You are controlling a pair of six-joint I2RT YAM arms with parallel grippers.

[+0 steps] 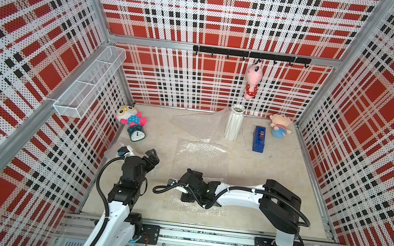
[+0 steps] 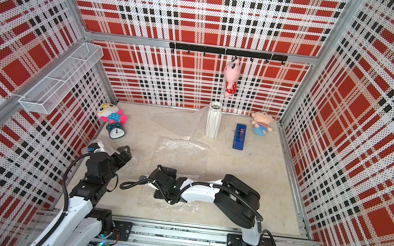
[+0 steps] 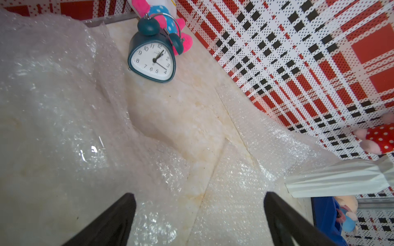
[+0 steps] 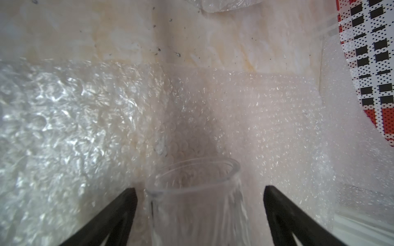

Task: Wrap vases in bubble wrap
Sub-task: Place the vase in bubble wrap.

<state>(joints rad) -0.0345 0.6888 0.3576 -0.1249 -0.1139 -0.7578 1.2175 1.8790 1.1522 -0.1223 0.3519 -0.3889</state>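
Jaws apart, my right gripper (image 4: 200,187) straddles the glass vase (image 4: 191,204), set on bubble wrap (image 4: 266,117) by the bench's front edge, likely for rolling. My left gripper (image 3: 198,193) hangs spread, empty.

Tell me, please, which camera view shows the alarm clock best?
The left wrist view: there the alarm clock is large, its numbers and hands readable. Both top views show it small, beside a plush toy. The right wrist view does not show it.

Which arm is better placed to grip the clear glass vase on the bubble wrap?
Probably the right. In its wrist view the glass vase is between the fingers of the open right claw, over the bubble wrap. The left claw, also open, has only wrap beneath it, no vase.
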